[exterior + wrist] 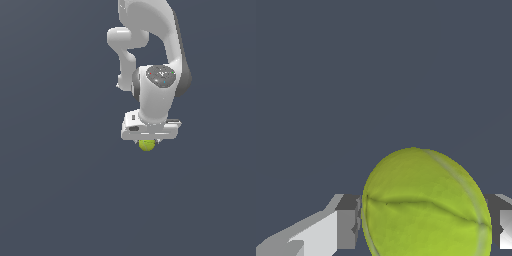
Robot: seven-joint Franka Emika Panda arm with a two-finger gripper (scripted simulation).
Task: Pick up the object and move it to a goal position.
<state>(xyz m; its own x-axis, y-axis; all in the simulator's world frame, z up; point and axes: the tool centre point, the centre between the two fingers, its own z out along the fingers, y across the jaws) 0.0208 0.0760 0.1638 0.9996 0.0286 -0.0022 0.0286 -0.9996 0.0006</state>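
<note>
I have the gripper (148,142) pinching the ball (147,145), which sits between the two fingers (346,220) with each pad touching a side of it. From here I would keep the squeeze steady and carry it smoothly, since a round ball held by two flat pads could, I judge, roll out under a jerk. I see no goal marker in either view, so I cannot say how far there is to go. The exterior view shows me most of the arm (160,50) reaching down with most of the ball showing below the hand, while the wrist view shows the seam lines and the contact at the pads, which the hand hides from outside.
</note>
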